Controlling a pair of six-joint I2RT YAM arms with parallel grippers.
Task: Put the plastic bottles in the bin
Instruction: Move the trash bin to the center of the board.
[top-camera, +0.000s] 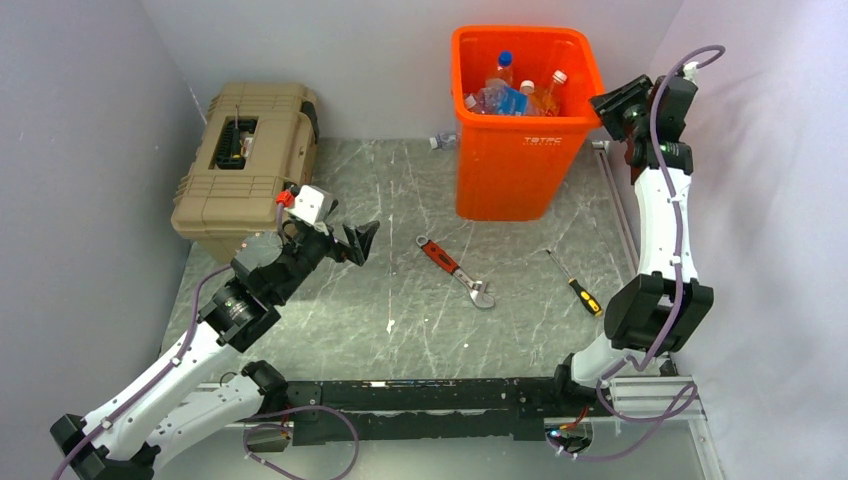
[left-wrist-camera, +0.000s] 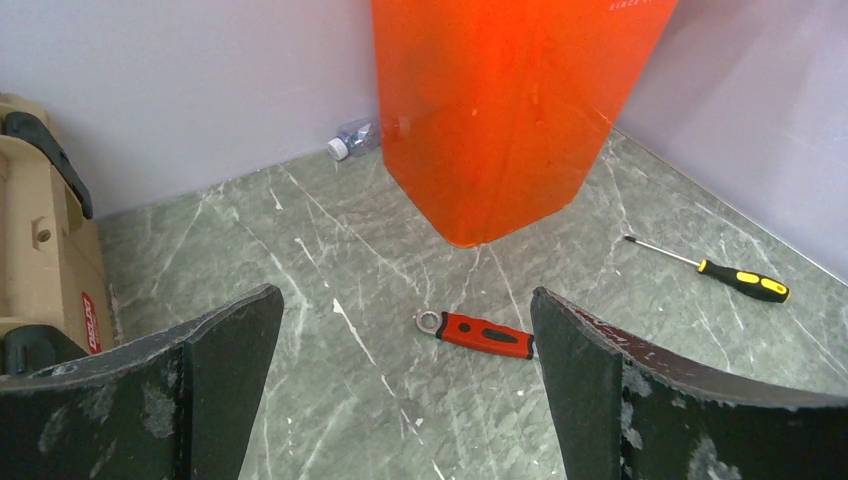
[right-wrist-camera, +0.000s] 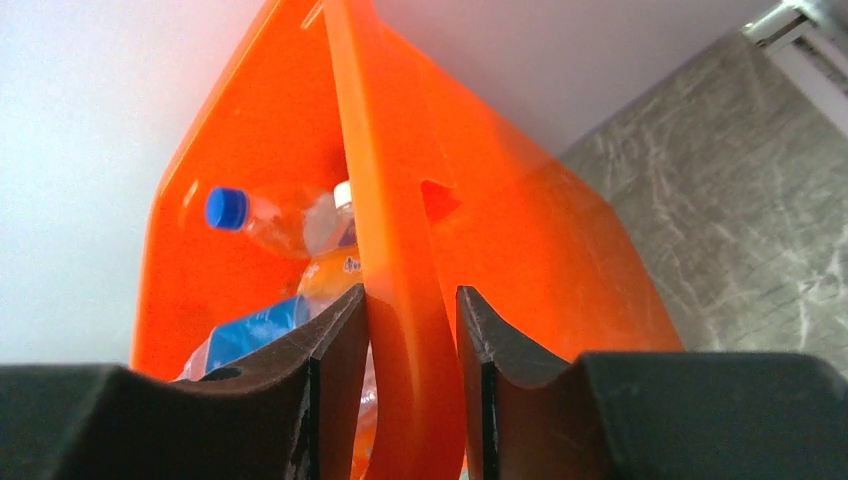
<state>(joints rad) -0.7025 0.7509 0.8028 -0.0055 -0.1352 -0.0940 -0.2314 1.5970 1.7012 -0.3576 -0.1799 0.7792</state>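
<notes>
Lettering in small white capitals crosses the front of the orange bin (top-camera: 508, 165). The left wrist view catches the word "SINCE" at its upper edge. The bin stands at the back of the grey marbled table (top-camera: 400, 210). Inside it lie plastic bottles (top-camera: 512, 95), among them one with a blue cap, one with a blue label and an orange-tinted one with a white cap.

The right gripper (right-wrist-camera: 412, 330) pinches the bin's right wall at the rim, one finger inside and one outside. One stray bottle (left-wrist-camera: 352, 138), white-capped, lies on its side to the left of the bin against the back wall.

The left gripper (left-wrist-camera: 405, 340) hangs with its jaws spread wide and nothing between them, just beside the tan toolbox (top-camera: 245, 160), whose red sticker is illegible. A red-handled wrench (top-camera: 455, 270) and a yellow-and-black screwdriver (top-camera: 578, 285) lie in front of the bin.
</notes>
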